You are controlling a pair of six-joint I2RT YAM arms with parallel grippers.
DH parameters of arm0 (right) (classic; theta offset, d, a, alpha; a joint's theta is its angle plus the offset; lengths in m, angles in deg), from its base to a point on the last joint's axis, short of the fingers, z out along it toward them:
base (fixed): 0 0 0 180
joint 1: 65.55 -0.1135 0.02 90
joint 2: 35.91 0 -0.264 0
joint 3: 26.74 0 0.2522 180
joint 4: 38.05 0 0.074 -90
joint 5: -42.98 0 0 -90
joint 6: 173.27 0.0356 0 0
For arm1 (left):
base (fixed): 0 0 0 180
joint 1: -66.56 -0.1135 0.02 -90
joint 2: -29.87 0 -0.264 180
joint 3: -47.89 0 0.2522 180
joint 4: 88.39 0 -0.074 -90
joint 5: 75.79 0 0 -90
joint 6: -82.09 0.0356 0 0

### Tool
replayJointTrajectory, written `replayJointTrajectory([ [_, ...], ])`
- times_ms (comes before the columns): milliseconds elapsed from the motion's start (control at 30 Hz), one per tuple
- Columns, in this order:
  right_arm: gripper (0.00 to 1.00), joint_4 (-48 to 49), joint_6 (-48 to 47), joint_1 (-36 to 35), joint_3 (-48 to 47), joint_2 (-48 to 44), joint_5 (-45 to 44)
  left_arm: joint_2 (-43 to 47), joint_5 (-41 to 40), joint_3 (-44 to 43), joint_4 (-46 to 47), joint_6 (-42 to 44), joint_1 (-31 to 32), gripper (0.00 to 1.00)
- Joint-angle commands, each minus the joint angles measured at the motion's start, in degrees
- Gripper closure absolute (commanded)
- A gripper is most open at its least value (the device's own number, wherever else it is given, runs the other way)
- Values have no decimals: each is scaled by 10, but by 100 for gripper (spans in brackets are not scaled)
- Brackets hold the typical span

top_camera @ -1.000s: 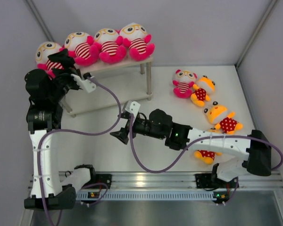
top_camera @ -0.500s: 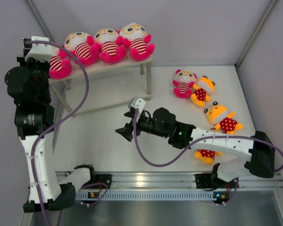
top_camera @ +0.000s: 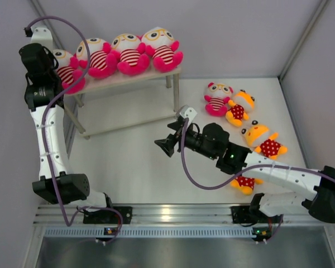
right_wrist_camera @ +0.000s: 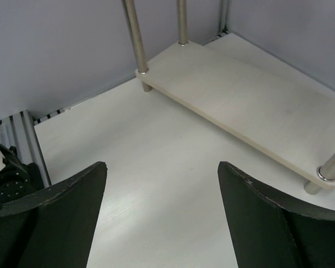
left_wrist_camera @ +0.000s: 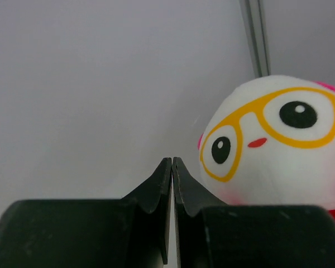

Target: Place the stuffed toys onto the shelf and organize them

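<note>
Several striped stuffed toys sit in a row on the shelf's top board [top_camera: 151, 76]; the leftmost one [top_camera: 67, 71] is partly hidden by my left arm. My left gripper [top_camera: 43, 59] is raised just left of that toy and is shut on nothing. In the left wrist view its closed fingertips [left_wrist_camera: 172, 161] point at the wall, with the toy's white head [left_wrist_camera: 279, 145] to the right. On the table lie one striped toy [top_camera: 217, 99] and three orange toys [top_camera: 238, 109] [top_camera: 262, 140] [top_camera: 244, 183]. My right gripper [top_camera: 166, 146] hangs open over the table, its fingers [right_wrist_camera: 72, 195] apart and holding nothing.
The shelf's lower board [right_wrist_camera: 251, 95] is bare, on silver legs [right_wrist_camera: 135, 39]. Grey walls close in the left, back and right. My right arm lies across the nearest orange toy. The aluminium rail [top_camera: 173, 212] runs along the near edge.
My left gripper has closed and moved to the left, off the leftmost toy. My right arm has drawn back to the right, still open.
</note>
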State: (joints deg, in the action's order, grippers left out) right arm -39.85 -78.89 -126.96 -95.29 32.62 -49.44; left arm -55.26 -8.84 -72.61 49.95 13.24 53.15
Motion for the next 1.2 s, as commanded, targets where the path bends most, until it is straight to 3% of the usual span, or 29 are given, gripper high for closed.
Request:
replayJointTrajectory([
  [0, 18, -11, 19, 25, 9, -15, 0, 13, 40, -29, 29, -25, 0, 91],
  [133, 19, -33, 58, 69, 6, -18, 7, -1, 58, -28, 32, -30, -1, 91],
  [333, 17, -118, 130, 177, -8, -24, -62, 1, 66, -30, 31, -31, -1, 87],
  [433, 16, -186, 175, 291, -13, -24, -66, 36, 66, -25, 30, -30, 0, 70],
  [467, 15, -195, 180, 352, -12, -19, -69, 64, 71, -9, 32, -27, 0, 58],
  [567, 14, -200, 192, 434, -30, 33, -63, 123, 78, 30, 29, -26, 0, 42],
  [667, 14, -214, 185, 519, -77, 109, -69, 165, 92, 46, -19, -30, 0, 32],
  [767, 14, -219, 196, 560, -112, 175, -59, 190, 122, 50, -70, -16, 0, 23],
  [900, 16, -199, 221, 630, -141, 267, -8, 208, 138, 55, -135, -6, 0, 21],
  [1033, 21, -208, 231, 636, -220, 359, 78, 216, 139, 65, -159, -1, 1, 20],
  [1167, 26, -217, 256, 636, -228, 415, 68, 223, 145, 75, -176, 0, 1, 20],
])
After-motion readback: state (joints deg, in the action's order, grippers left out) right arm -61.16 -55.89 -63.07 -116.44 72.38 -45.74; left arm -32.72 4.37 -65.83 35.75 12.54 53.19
